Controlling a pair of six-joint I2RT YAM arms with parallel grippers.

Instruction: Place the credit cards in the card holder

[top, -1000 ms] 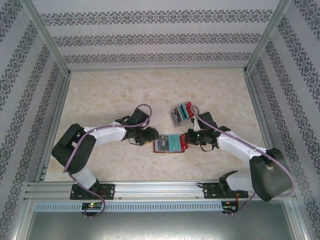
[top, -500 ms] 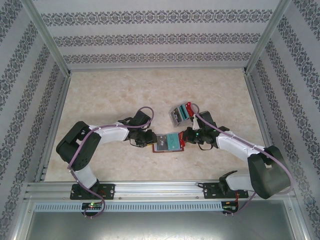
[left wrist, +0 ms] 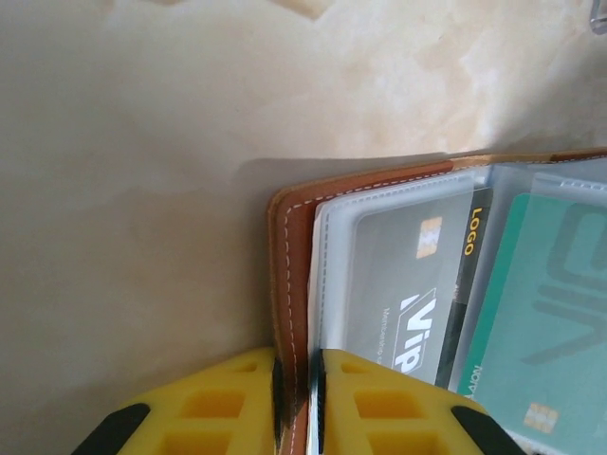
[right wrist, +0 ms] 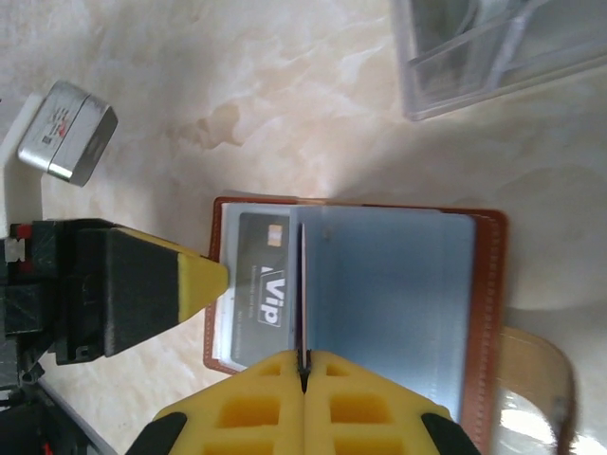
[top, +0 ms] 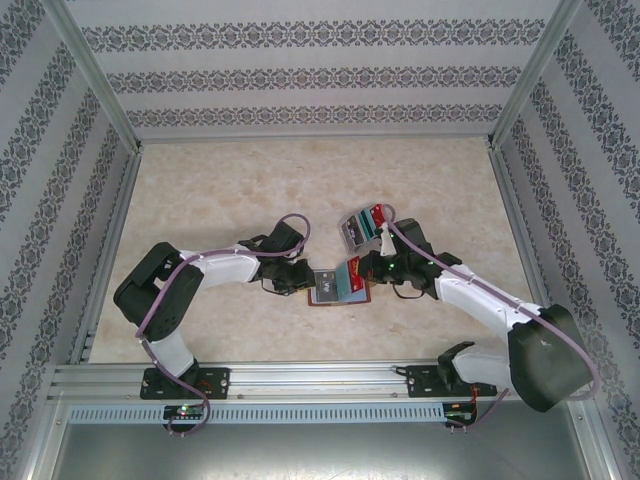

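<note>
Over the last second I watched the left gripper (left wrist: 296,403) close. It clenched the left leather edge of the wallet (top: 335,290), just below frame centre. The right gripper (right wrist: 303,372) stayed pinched on a clear sleeve (right wrist: 303,284) — shifted leftward over the wallet.

Clear tray (top: 362,228) crowds card holder's (top: 338,287) far-right side; far table (top: 220,185) lies open.
</note>
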